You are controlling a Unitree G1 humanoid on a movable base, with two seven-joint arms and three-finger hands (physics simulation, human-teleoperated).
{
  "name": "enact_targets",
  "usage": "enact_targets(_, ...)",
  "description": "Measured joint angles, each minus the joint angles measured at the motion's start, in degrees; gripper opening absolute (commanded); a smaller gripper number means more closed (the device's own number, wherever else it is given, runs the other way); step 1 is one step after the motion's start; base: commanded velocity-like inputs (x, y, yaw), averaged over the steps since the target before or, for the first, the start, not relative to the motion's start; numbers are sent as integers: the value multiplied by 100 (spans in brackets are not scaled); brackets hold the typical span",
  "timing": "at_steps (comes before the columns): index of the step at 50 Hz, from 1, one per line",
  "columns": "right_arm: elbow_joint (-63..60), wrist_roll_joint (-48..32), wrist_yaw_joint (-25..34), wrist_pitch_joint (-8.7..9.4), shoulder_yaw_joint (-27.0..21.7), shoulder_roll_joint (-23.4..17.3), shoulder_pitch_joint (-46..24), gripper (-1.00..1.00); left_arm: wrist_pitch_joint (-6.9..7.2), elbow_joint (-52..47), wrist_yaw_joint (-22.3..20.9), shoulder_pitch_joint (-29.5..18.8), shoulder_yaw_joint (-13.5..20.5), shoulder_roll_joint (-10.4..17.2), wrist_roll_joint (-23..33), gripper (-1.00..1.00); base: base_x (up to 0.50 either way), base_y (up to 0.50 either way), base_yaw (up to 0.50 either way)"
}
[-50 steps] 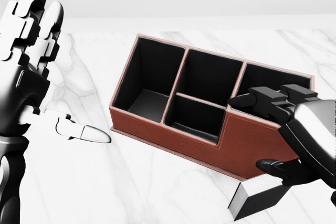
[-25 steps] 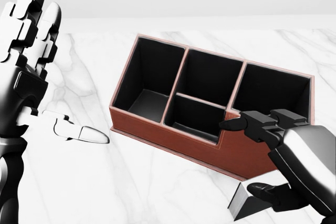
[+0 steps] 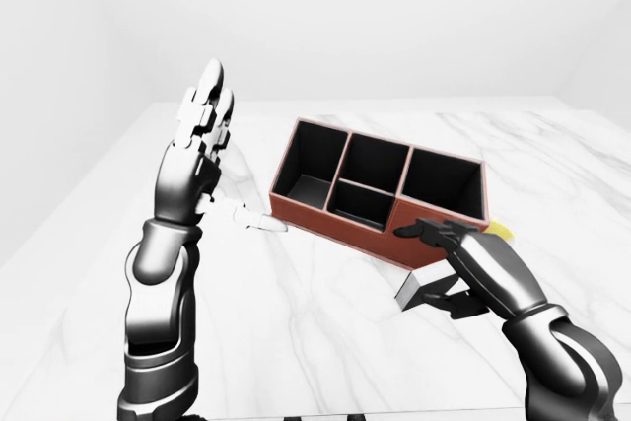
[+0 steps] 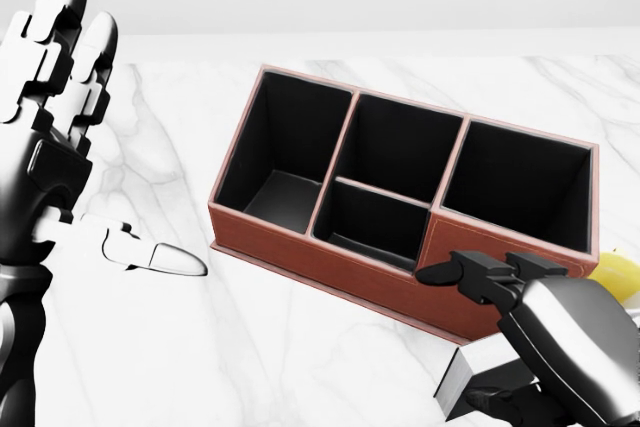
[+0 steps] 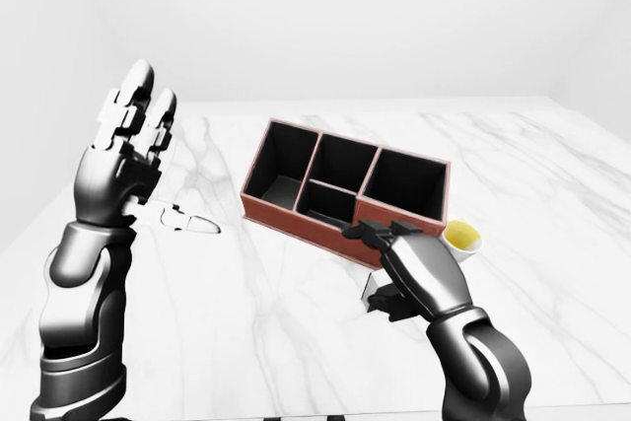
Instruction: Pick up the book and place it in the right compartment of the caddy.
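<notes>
Left-eye view: a brown caddy (image 3: 380, 206) with black insides sits at a slant on a white marble table (image 3: 296, 322). It has a tall compartment at its left end, two smaller ones in the middle, one behind the other, and a wide one at its right end. The left hand (image 3: 202, 140) stands upright well to the left of the caddy, fingers straight up and thumb poking out toward the caddy's left end, clearly released and holding nothing. The right hand (image 3: 458, 268) reaches in below the caddy's right end, fingers pointing left just under its low wall. Under that hand is the book (image 3: 412, 290), a dark slab with a pale edge, standing on edge on the table just below the caddy's right compartment. A sliver of something yellow (image 3: 500, 231) peeks out at the caddy's lower right corner.

Head view: the caddy fills the middle, all four compartments black inside (only dark floors show). The right hand's upper fingers (image 4: 470, 270) lie against the caddy's near wall under the right compartment, and the thumb comes in beneath, beside the book's pale end. I cannot tell whether the fingers grip the book or only bracket it.

Right-eye view: the yellow thing reads as a small round cup (image 5: 461, 239) just right of the caddy's right end. The book shows only as a pale end under the hand.
</notes>
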Motion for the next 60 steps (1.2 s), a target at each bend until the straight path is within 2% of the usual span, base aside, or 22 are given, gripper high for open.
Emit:
enact_targets(33,853,-1072,0,0,566,-227,-359,25,0,338,-21,78,76,27,-152,100,0,0,0)
enact_targets(60,1417,-1724,0,0,764,-358,-427,26,0,471,-9,153,131,47,-292,100,0,0,0)
